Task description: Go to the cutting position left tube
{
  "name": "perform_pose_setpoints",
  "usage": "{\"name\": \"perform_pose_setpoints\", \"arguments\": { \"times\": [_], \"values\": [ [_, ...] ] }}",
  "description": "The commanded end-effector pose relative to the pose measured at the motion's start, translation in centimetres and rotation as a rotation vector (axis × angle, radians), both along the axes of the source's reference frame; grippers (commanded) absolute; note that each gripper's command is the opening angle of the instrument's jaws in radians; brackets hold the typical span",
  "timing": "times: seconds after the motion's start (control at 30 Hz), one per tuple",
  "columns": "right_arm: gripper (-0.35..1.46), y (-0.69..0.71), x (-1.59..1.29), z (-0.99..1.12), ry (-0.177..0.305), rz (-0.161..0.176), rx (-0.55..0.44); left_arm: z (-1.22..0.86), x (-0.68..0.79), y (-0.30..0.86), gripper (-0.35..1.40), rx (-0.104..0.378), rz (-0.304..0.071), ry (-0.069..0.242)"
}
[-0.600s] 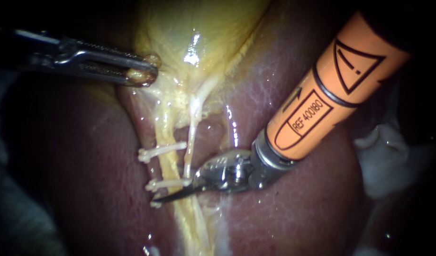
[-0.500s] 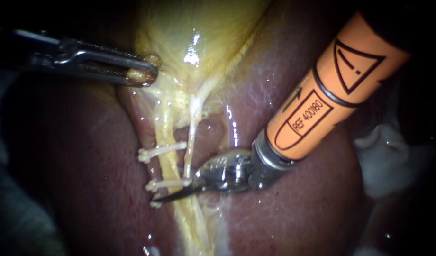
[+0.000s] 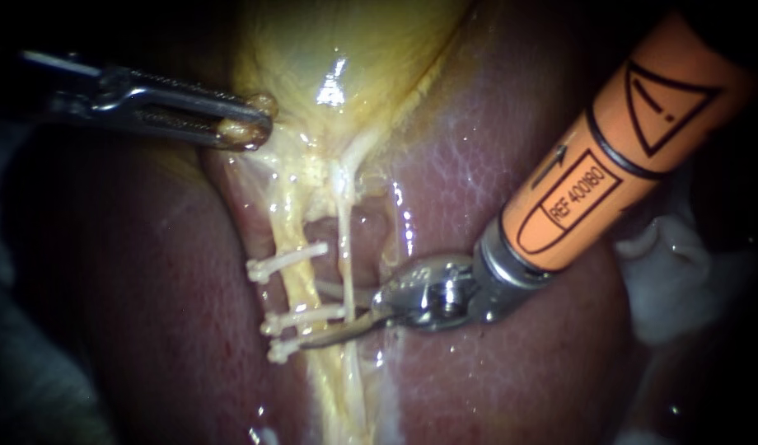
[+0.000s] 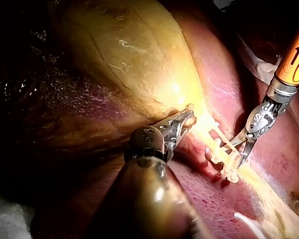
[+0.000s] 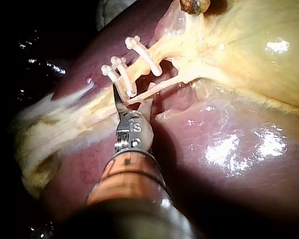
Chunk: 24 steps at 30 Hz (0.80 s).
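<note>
- Left tube (image 3: pixel 294 288): pale yellow; long axis runs from the gallbladder (image 3: pixel 329 49) down over the liver (image 3: pixel 494 189), leaning slightly right in the endoscope view; three white clips (image 3: pixel 284 262) cross it
- Right instrument (image 5: pixel 132 97): orange shaft, curved blades; jaws apart, gripping nothing; one blade lies across the left tube over the lowest clip
- Left instrument (image 3: pixel 245 130): jaws clamped on a fold of yellow tissue at the gallbladder's edge, well above the clips
</note>
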<state>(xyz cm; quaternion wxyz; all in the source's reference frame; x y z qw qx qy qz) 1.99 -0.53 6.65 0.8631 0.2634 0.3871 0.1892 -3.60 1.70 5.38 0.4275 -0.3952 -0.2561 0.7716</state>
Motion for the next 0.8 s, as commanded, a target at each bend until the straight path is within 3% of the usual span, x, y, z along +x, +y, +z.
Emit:
{"name": "perform_pose_setpoints", "arguments": {
  "times": [0.03, 0.57, 0.8],
  "values": [
    [1.26, 0.02, -0.04, -0.01, -0.001, 0.002, 0.001, 0.00, 0.00, 0.00, -0.35, 0.000, 0.001, -0.001],
    [1.27, 0.24, -0.50, -0.19, -0.013, 0.016, 0.004, 0.00, 0.02, 0.00, -0.35, 0.000, 0.001, -0.001],
    [1.29, 0.33, -0.54, -0.16, 0.086, -0.015, 0.086, 0.00, 0.02, 0.00, -0.35, 0.000, 0.001, -0.001]
  ]
}}
